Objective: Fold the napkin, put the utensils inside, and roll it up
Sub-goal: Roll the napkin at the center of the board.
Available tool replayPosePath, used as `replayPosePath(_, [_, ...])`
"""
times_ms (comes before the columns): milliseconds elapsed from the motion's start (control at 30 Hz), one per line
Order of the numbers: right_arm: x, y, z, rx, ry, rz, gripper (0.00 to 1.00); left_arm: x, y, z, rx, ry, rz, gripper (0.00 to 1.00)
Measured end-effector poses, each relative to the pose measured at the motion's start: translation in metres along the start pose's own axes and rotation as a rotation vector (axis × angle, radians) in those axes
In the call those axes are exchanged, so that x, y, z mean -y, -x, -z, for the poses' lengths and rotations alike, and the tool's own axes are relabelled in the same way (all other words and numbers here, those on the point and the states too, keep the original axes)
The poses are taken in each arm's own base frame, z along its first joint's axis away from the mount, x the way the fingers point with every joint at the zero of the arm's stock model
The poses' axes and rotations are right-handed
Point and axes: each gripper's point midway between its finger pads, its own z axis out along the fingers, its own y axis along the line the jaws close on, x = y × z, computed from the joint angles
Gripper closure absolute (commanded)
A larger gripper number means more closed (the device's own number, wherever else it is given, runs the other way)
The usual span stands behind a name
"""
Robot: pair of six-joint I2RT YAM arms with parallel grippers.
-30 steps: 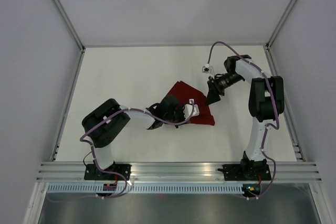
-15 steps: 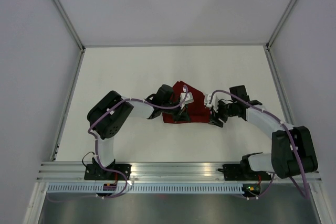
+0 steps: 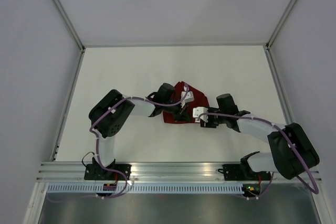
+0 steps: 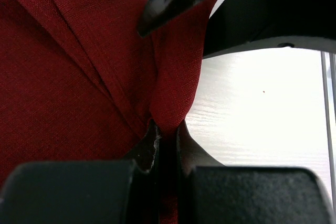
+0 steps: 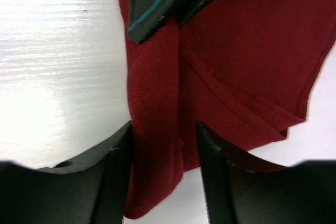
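Across the middle of the pale, faintly grained table (image 3: 126,77) lies the napkin (image 4: 68,77), a soft maroon weave gathered into long diagonal pleats and one raised, rounded ridge; both black arms reach in low over it from either side; the left gripper (image 4: 167,129) has its jaws pressed tight on one end of that ridge, the cloth pinched thin between them; the right gripper (image 5: 163,145) stands with its smooth curved fingers (image 5: 113,177) apart, straddling the same ridge from the opposite end.

Plain dark-red napkin (image 4: 68,77); white table (image 4: 252,108) w/ faint wood grain.
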Motion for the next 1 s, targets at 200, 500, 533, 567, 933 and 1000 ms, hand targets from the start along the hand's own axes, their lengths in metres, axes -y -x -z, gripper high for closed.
replayPosePath(200, [-0.009,-0.004,-0.007,-0.045,0.086,-0.004,0.76,-0.001,0.001,0.001,-0.001,0.014,0.0,0.77])
replayPosePath(500, [-0.005,0.001,-0.012,-0.112,0.261,-0.055,0.83,-0.002,-0.007,0.016,-0.024,0.122,0.008,0.56])
replayPosePath(533, [-0.006,0.002,-0.012,-0.115,0.284,-0.063,0.83,-0.005,-0.009,0.02,-0.022,0.147,0.011,0.55])
replayPosePath(567, [-0.008,0.004,-0.012,-0.116,0.304,-0.068,0.83,-0.006,-0.009,0.024,-0.019,0.173,0.013,0.54])
replayPosePath(933, [-0.016,0.006,-0.012,-0.16,0.429,-0.209,0.84,-0.01,-0.003,0.053,0.06,0.363,-0.046,0.51])
replayPosePath(1000, [-0.016,0.006,-0.012,-0.168,0.445,-0.236,0.84,-0.012,-0.003,0.058,0.072,0.395,-0.055,0.5])
